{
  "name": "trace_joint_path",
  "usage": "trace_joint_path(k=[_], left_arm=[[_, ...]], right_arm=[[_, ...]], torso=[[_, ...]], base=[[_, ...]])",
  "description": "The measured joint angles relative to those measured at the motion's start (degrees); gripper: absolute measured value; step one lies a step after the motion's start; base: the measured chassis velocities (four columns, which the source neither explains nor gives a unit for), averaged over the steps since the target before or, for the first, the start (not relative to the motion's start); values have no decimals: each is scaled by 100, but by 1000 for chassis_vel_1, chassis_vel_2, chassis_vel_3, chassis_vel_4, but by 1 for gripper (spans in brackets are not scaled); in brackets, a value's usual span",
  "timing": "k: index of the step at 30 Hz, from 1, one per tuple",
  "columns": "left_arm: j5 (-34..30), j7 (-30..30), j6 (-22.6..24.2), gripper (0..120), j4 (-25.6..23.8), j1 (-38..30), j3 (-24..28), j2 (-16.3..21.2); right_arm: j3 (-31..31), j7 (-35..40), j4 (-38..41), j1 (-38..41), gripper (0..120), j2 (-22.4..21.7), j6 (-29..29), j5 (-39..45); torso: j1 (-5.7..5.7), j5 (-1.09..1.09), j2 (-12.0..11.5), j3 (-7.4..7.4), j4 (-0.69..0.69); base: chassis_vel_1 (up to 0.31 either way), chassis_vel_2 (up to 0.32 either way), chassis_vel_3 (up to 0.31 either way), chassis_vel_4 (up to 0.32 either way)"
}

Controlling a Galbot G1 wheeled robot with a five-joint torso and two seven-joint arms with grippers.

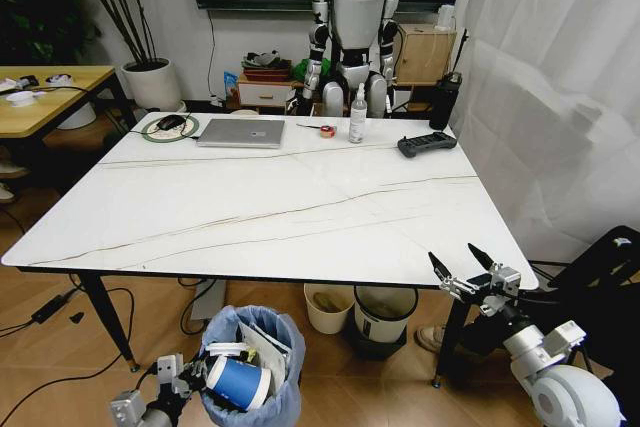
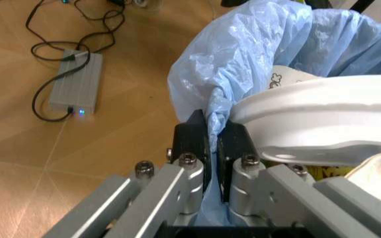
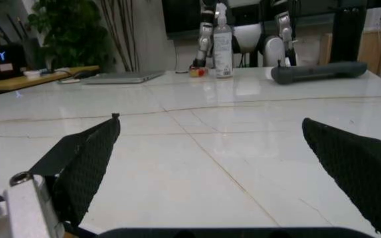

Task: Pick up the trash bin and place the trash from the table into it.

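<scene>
Down by the table's (image 1: 300,217) near edge, the left gripper (image 2: 214,148) pinches the trash bin's (image 1: 262,332) bag rim to steady it; right gripper (image 1: 462,269) spread wide at the near right corner.

Overall light: you are looking at an evenly lit room, bright on the table (image 1: 280,197) and dimmer in the far corners.
Glare: the glossy top is reflecting soft pale patches in your right wrist view.
Shadows: the floor (image 1: 60,367) under the table is sitting in soft shade.
Focus: the black fingers (image 3: 85,158) closest to your right wrist camera are blurring.
Bag: the blue plastic (image 2: 243,44) is glowing brightly in your left wrist view.
</scene>
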Motion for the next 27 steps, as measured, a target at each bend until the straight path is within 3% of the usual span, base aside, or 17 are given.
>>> trace_joint_path(k=[27], left_arm=[[-62, 0, 27, 0, 53, -130, -103, 68]], right_arm=[[123, -4, -4, -5, 100, 122, 5, -20]], torso=[[-336, 0, -759, -422, 1]], base=[[0, 0, 0, 0]])
